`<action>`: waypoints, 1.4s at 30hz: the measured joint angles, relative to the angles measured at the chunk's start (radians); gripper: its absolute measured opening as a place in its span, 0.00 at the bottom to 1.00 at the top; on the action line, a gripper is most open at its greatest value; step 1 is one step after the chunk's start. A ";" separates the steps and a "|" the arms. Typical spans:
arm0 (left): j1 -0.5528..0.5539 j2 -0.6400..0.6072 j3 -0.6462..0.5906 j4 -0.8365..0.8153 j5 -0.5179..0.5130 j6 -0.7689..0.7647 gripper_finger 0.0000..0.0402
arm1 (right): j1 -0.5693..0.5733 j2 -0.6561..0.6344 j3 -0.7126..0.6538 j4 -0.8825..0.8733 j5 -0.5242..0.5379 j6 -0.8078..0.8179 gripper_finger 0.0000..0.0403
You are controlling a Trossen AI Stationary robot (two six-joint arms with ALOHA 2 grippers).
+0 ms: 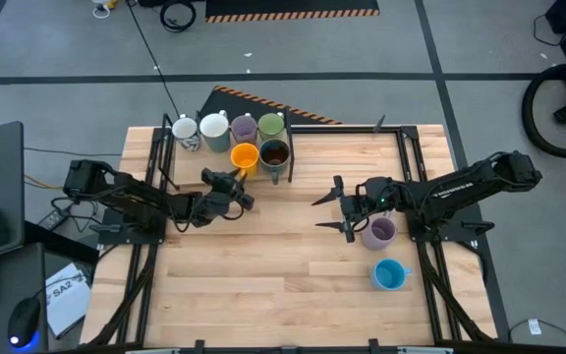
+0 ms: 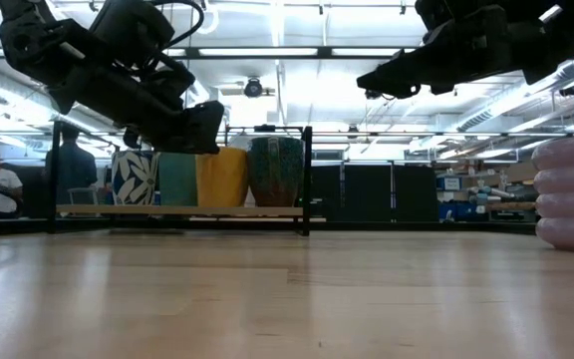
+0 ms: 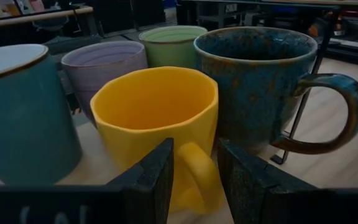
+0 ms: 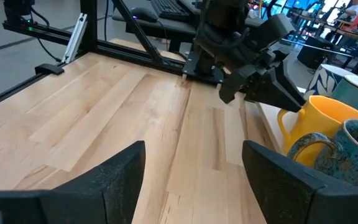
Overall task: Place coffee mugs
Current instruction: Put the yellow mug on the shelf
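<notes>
Pale wood table (image 1: 263,285) fills the middle of the high view, with six mugs bunched at its upper centre, while a lilac mug (image 1: 378,232) and a blue mug (image 1: 389,275) sit at lower right. Hovering by the lilac one, the right gripper (image 1: 333,209) has its fingers spread wide and empty. At the cluster, the left gripper (image 3: 194,177) straddles the orange mug's (image 3: 157,112) handle, fingers partly apart, apparently not squeezing it. These glazed ceramics look rigid, weighty, slick and chippable; the handle or the rim wall seems the safest hold.
</notes>
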 joint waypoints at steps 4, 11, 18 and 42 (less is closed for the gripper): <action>0.000 0.000 0.000 0.003 0.016 0.005 0.32 | 0.000 0.000 0.000 0.000 0.000 0.000 0.68; 0.000 0.000 0.000 0.004 0.012 0.006 0.36 | 0.000 0.000 0.000 0.000 0.000 0.000 0.68; 0.000 0.000 0.000 0.005 0.021 0.007 0.44 | 0.000 0.000 0.000 0.000 0.000 -0.002 0.68; -0.101 0.000 0.000 0.040 -0.036 0.137 0.43 | 0.000 0.000 0.000 -0.013 0.000 0.001 0.68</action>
